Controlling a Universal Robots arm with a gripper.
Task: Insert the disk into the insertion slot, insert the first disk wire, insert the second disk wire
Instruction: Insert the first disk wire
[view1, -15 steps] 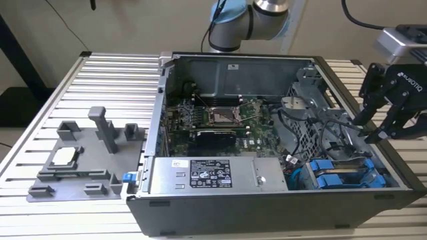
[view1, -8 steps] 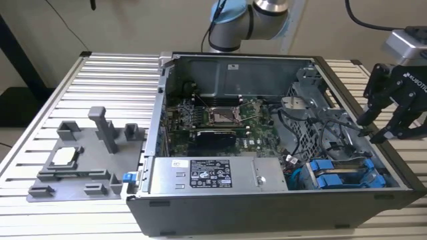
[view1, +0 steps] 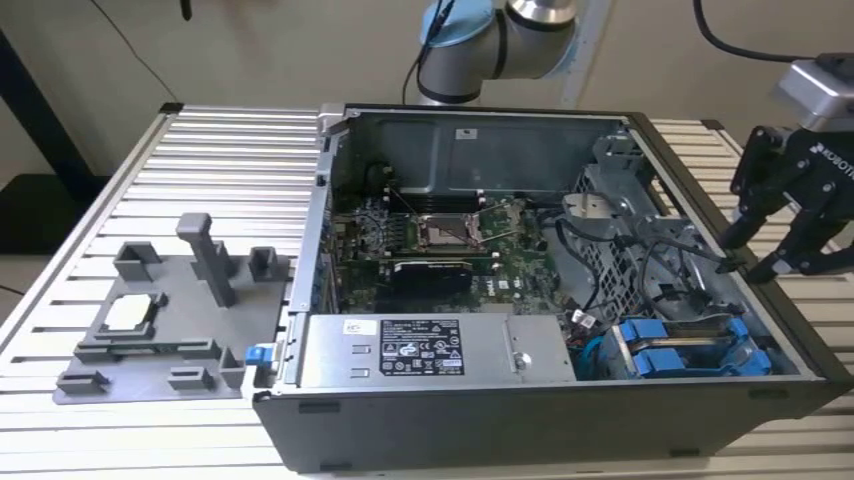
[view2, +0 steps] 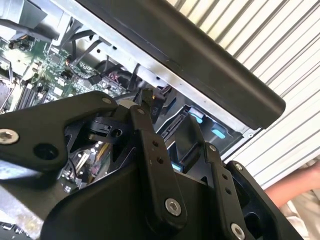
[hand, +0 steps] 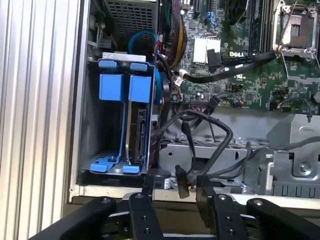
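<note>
One blue-framed drive stands beside an empty blue-framed bay in the grey drive cage, the insertion slot (hand: 84, 125) (view1: 750, 345), at the case's front corner on the exterior view's right. The disk (hand: 139, 125) (view1: 663, 362) shows its connector edge toward the loose cables; the empty bay sits beside it. My gripper (view1: 761, 262) (hand: 176, 192) (view2: 170, 117) hangs over the case's wall on the exterior view's right, fingers open. A black wire connector (hand: 181, 181) (view1: 731, 262) dangles between the fingertips, close to one of them. Another black-plugged wire (hand: 212, 57) lies over the motherboard.
The grey labelled power-supply box (view1: 427, 350) fills the case's front, with the motherboard (view1: 441, 235) behind it. Black cables (hand: 210, 130) tangle between cage and board. A grey fixture (view1: 160, 320) sits on the slatted table at the exterior view's left. A person's arm (view2: 295, 190) is near the case.
</note>
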